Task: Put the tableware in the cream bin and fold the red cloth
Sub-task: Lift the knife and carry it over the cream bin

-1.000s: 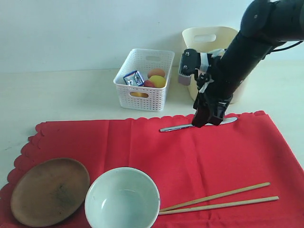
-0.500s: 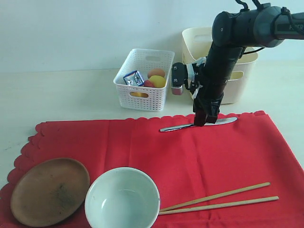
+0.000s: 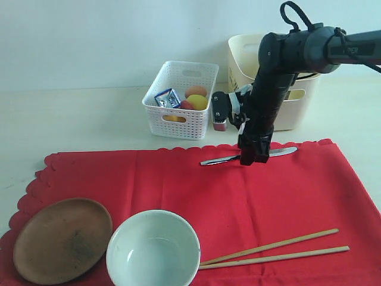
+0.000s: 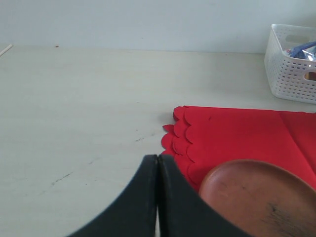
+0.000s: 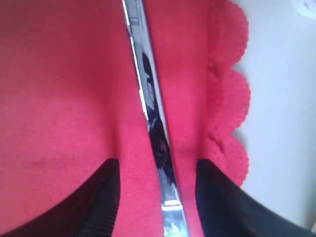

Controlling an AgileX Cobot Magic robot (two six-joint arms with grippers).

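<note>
Red cloth (image 3: 178,185), gripper (image 3: 250,159) lower astride knife (image 3: 217,160)

Red cloth (image 3: 238,196), bright, scalloped edges, spread flat over the near part of the desk (image 3: 77,119). It carries a metal knife (image 3: 217,160) lying flat along its far edge with the blade toward the right, a round brown wooden plate (image 3: 62,239) at its near-left corner, a pale greenish-white bowl (image 3: 153,249) upright and just right of the plate, and two light wooden chopsticks (image 3: 274,250) lying almost parallel toward the near-right corner. Cream bin (image 3: 300,116), smooth-walled with an oval handle cutout, stands upright off the cloth at the desk's far right.
</note>
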